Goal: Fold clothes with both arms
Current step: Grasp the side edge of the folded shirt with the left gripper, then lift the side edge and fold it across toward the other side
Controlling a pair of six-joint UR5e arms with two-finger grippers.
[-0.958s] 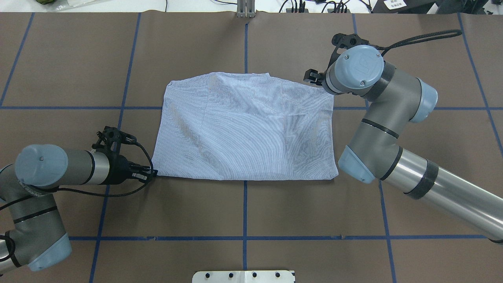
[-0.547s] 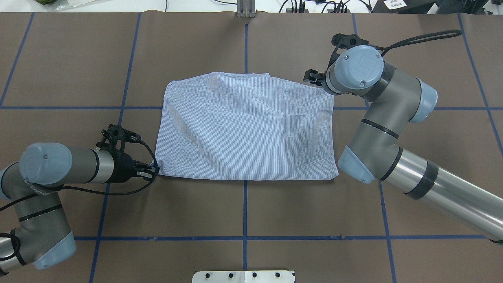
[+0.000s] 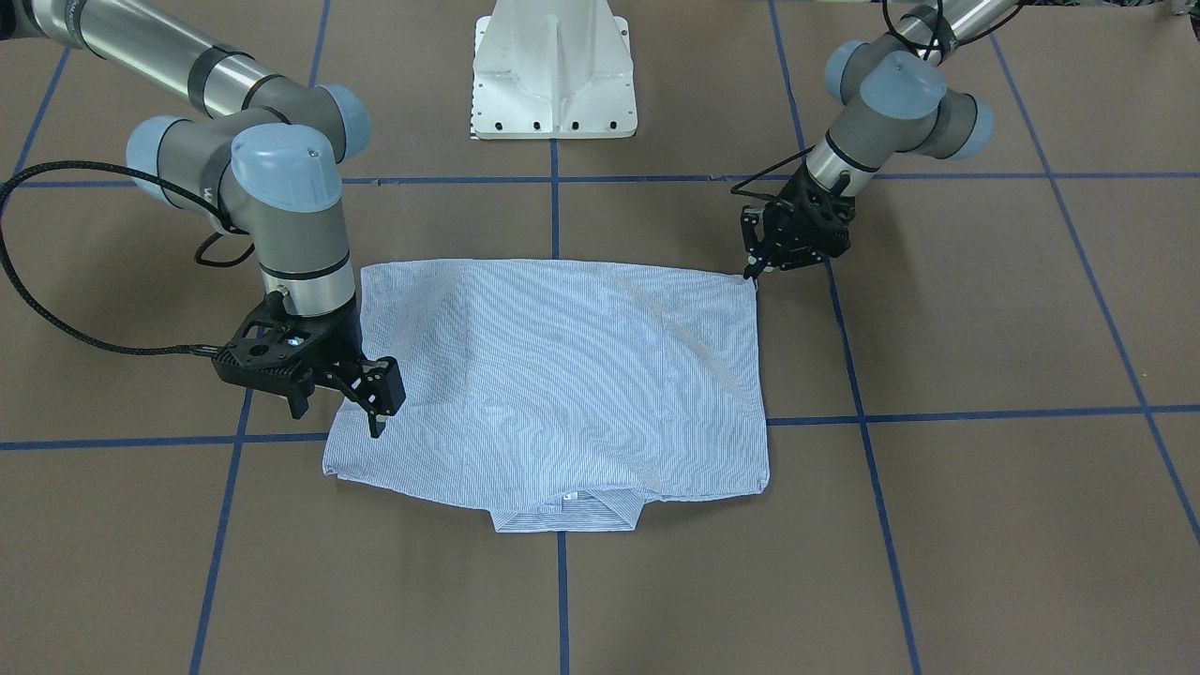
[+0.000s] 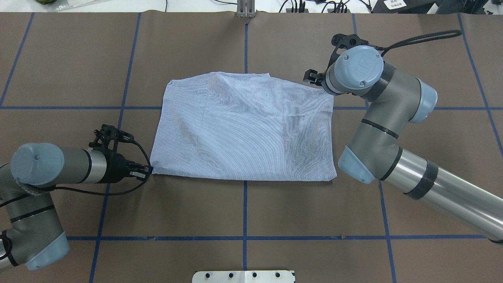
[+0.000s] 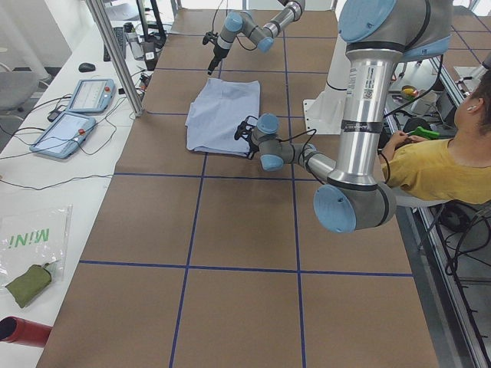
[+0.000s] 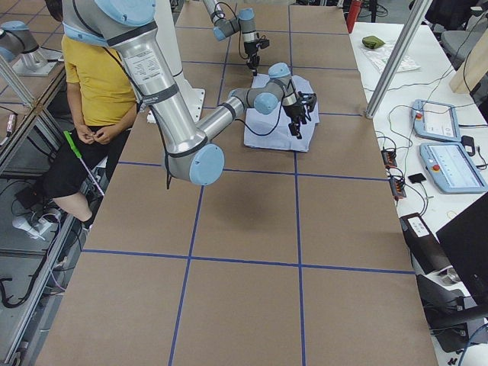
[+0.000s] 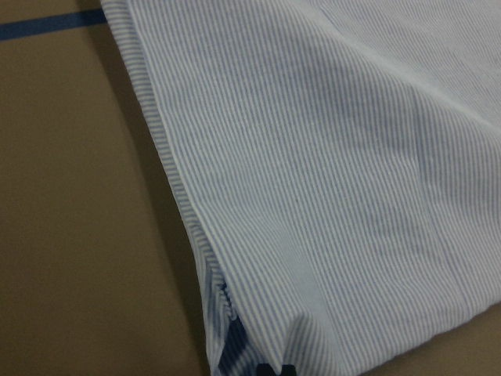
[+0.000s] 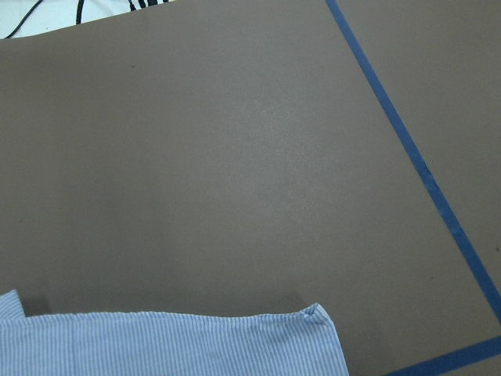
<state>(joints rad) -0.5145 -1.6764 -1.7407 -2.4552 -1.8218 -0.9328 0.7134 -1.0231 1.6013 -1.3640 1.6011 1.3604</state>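
Note:
The blue-and-white striped shirt lies folded into a rectangle at the middle of the table, with its collar poking out at the far edge. It also shows in the front view. My left gripper is low at the shirt's near left corner and shut on it, also seen in the front view. The left wrist view shows the cloth bunched at its bottom edge. My right gripper is open and hovers over the shirt's far right corner. It also shows in the overhead view.
The white pedestal base stands at the near table edge. Blue tape lines cross the brown table cover. An operator in yellow sits beside the base. Tablets lie on a side bench past the far edge.
My left gripper pushed in to the shirt's near left corner, then drew back to the left with it, pulling that corner outward. The right arm has not moved.

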